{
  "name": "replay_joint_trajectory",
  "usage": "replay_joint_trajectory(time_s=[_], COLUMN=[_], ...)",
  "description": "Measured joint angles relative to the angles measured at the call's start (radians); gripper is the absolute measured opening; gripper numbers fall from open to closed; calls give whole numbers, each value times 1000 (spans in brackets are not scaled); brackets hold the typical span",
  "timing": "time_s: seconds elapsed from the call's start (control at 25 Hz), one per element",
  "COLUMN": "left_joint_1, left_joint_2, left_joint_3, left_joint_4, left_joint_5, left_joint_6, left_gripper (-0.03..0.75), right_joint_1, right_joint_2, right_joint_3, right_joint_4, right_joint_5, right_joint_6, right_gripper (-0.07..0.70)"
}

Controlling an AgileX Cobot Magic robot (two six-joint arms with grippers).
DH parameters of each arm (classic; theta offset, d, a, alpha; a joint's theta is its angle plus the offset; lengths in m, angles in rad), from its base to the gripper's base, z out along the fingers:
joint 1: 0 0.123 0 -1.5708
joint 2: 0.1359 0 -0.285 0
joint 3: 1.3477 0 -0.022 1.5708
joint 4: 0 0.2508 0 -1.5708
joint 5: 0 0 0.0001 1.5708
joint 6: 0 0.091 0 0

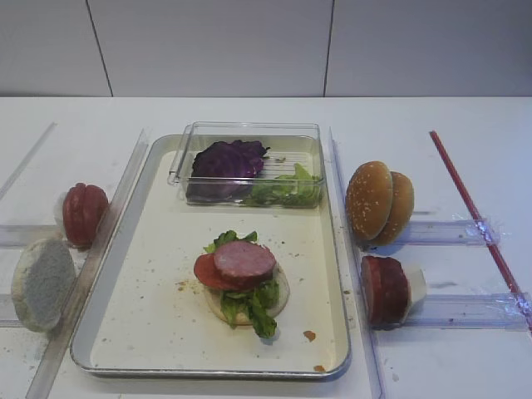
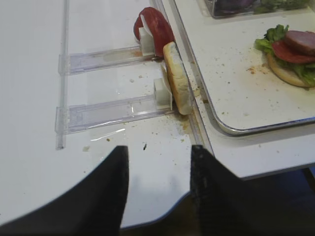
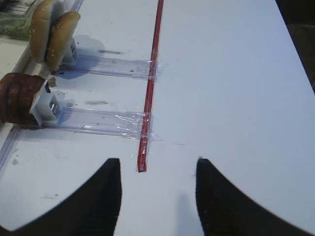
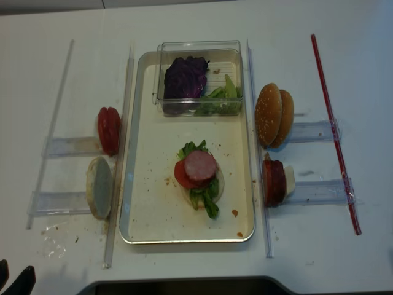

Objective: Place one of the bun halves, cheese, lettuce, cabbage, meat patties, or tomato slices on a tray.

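A white surface [image 1: 465, 349] carries a silver-rimmed tray [image 1: 158, 332] at centre; at its far end a clear plastic box [image 1: 249, 133] holds purple cabbage [image 1: 226, 160] beside green lettuce [image 1: 287, 191]; mid-tray, a pale bun half [image 1: 281, 298] is stacked with lettuce, a tomato slice [image 1: 204, 271] and a meat patty [image 1: 244, 259] on top; right of the tray, two sesame bun halves [image 1: 378, 202] stand on edge in a clear holder, more meat patties [image 1: 384, 288] nearer; left of it, tomato slices [image 1: 84, 214] and a floury bun half [image 1: 41, 283] stand likewise; a red strip [image 1: 474, 212] runs along the right; the right gripper [image 3: 156, 169] hovers wide and empty over bare surface; the left gripper [image 2: 158, 162] likewise spread, holding nothing.
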Motion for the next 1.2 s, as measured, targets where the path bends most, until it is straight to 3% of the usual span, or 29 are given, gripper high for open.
replay_joint_trajectory(time_s=[1.2], left_joint_1=[0], left_joint_2=[0], left_joint_3=[0], left_joint_4=[0], left_joint_5=[0], left_joint_6=[0], left_gripper=[285], right_joint_1=[0], right_joint_2=[0], right_joint_3=[0], right_joint_4=[0], right_joint_5=[0], right_joint_6=[0], right_gripper=[382])
